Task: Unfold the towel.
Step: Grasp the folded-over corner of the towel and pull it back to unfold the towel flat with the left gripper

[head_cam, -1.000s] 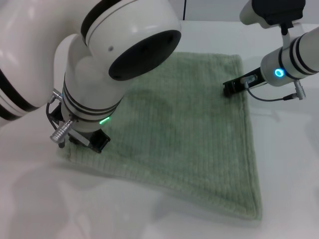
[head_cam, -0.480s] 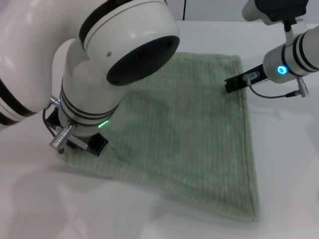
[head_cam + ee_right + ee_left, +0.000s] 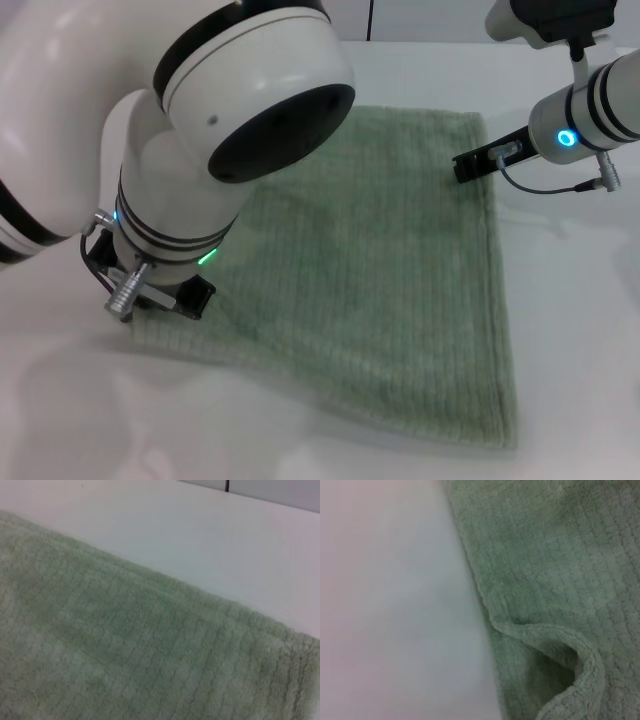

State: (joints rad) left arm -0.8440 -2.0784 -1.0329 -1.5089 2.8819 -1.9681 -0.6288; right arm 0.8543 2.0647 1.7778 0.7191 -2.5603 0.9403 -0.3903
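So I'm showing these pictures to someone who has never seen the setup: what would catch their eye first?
Probably the big white left arm, filling the upper left of the head view, its left gripper down at the near-left edge of the towel. Next, that sage-green towel itself, spread nearly flat across the white table, with a small curled-up fold in its edge in the left wrist view. The right gripper hangs over the towel's far right corner area.

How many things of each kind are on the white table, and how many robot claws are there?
Green towel: 1, on the white table
Robot claws: 2, left claw and right claw
Total: 3
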